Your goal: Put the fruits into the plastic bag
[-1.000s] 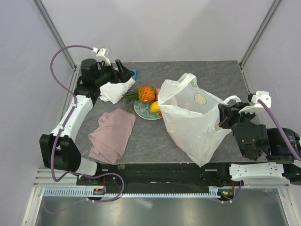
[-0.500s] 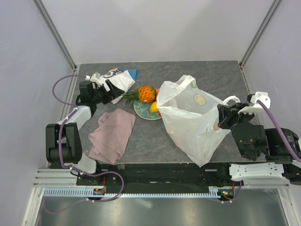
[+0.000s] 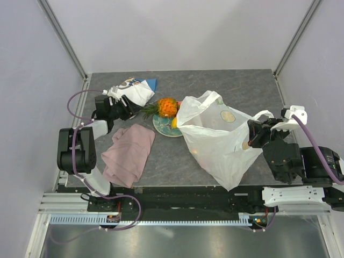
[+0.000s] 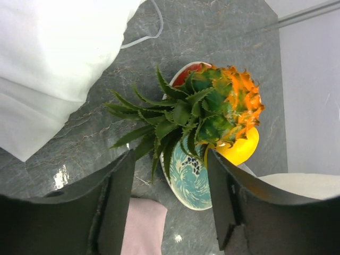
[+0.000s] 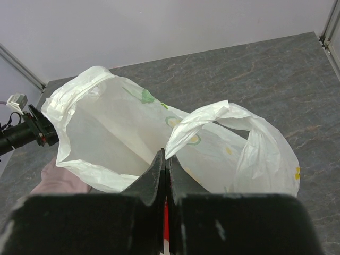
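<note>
The orange pineapple [image 3: 167, 106] with its green crown lies on the red-and-teal plate [image 3: 160, 128], with a yellow mango [image 3: 176, 122] beside it. In the left wrist view the pineapple [image 4: 231, 103], mango [image 4: 241, 150] and plate [image 4: 190, 183] lie just ahead. My left gripper [image 3: 130, 105] [image 4: 170, 178] is open and empty, low over the table, its jaws on either side of the crown leaves without touching them. My right gripper [image 3: 251, 134] [image 5: 166, 159] is shut on the plastic bag [image 3: 215, 140] at its handle loop [image 5: 196, 125], holding its mouth open. The other fruits are hidden.
A white folded cloth [image 3: 134, 91] [image 4: 53, 58] lies at the back left over a blue item [image 3: 152, 83]. A pink cloth [image 3: 129, 153] [image 4: 142, 228] lies in front of the plate. Frame posts and walls close in the table on three sides.
My left arm has dropped low and turned toward the pineapple. The white cloth now lies further back. The bag's mouth has shifted slightly left. The right gripper keeps its hold.
</note>
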You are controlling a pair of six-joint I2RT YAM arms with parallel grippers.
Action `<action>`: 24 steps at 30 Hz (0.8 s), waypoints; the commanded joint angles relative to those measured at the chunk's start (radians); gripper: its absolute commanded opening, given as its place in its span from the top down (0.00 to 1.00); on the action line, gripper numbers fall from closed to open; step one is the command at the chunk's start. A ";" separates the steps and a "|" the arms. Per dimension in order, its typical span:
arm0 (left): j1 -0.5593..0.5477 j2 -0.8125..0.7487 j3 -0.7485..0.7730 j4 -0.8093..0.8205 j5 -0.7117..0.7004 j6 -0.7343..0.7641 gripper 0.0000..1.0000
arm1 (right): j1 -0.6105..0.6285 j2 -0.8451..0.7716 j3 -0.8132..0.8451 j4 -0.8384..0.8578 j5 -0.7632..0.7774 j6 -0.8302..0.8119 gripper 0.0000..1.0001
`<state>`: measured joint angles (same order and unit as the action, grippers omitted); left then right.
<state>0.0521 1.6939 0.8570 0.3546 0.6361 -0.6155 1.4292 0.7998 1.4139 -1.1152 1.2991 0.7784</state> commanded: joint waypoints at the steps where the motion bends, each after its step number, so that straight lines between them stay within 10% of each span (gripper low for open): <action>1: 0.002 0.038 0.030 0.069 0.027 -0.021 0.41 | 0.000 -0.002 -0.001 -0.005 0.019 0.015 1.00; 24: -0.041 0.144 0.126 0.037 -0.024 0.016 0.68 | 0.000 -0.021 -0.020 -0.012 0.014 0.044 1.00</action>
<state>0.0109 1.8282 0.9474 0.3744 0.6289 -0.6163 1.4292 0.7925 1.4063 -1.1160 1.2991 0.8013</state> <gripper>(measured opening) 0.384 0.009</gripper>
